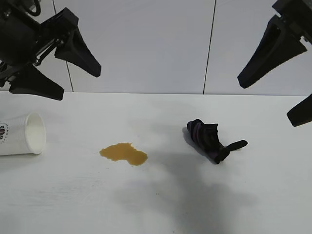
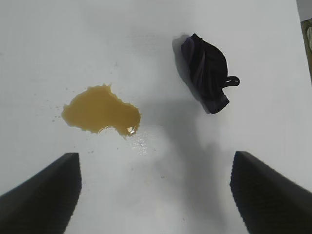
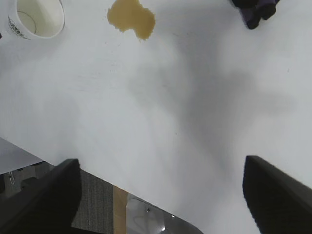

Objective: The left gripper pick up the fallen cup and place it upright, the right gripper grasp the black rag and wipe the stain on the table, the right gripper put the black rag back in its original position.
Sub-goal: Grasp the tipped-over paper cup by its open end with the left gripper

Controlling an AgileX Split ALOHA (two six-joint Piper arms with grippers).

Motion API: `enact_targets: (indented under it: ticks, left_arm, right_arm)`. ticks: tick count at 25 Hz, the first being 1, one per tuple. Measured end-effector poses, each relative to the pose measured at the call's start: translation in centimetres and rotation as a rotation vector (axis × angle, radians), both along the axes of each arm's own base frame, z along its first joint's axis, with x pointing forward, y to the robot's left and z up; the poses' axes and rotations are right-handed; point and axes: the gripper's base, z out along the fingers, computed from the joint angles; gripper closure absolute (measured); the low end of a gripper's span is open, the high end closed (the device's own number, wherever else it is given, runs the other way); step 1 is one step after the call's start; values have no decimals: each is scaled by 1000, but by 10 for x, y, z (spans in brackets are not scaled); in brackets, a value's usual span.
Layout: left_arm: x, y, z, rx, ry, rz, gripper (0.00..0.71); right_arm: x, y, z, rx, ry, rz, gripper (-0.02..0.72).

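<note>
Worktop [image 1: 161, 204]: wide, white, carrying all three task things; nothing on it looked wiped or righted.
Progress: none of the three steps appeared done; righting, wiping and returning the rag all remained.
Left claw [image 1: 58, 68]: hung in the air above the worktop's left end, over the cup, fingers spread wide, holding nothing.
Right claw [image 1: 287, 87]: hung high at the right, well apart from the rag, fingers spread, empty; its lower finger was cut off by the exterior view's edge.
Cup [image 1: 22, 134]: lay on its side at the far left, mouth turned toward the stain, near it but apart; its base end ran out of the exterior view, and the logo was only partly visible.
Black rag [image 1: 207, 139]: bunched up right of centre, thin tail pointing right, untouched.
Stain [image 1: 123, 153]: amber puddle between cup and rag, apart from both, seemingly still wet, though that is hard to be sure of.
</note>
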Motion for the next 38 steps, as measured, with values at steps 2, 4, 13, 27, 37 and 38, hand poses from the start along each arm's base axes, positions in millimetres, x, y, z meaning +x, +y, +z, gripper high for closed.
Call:
enact_targets:
  ticks: [2, 4, 13, 27, 37, 38]
  left_arm:
    - [-1, -1, 0, -15, 14, -6, 107]
    - [-3, -2, 1, -24, 28, -22, 107]
    - [-5, -2, 15, 67, -70, -191, 109]
    - [16, 25, 52, 794, -517, -845, 110]
    - [40, 28, 18, 950, -530, -988, 110]
    - [42, 28, 14, 958, -535, -1008, 110]
  right_arm:
    - [0, 0, 0, 1, 3, 3, 81]
    - [-1, 0, 0, 2, 7, 6, 81]
    - [-1, 0, 0, 2, 9, 7, 81]
    - [-1, 0, 0, 3, 11, 8, 81]
    - [-2, 1, 0, 4, 15, 11, 81]
    - [-2, 1, 0, 4, 15, 12, 81]
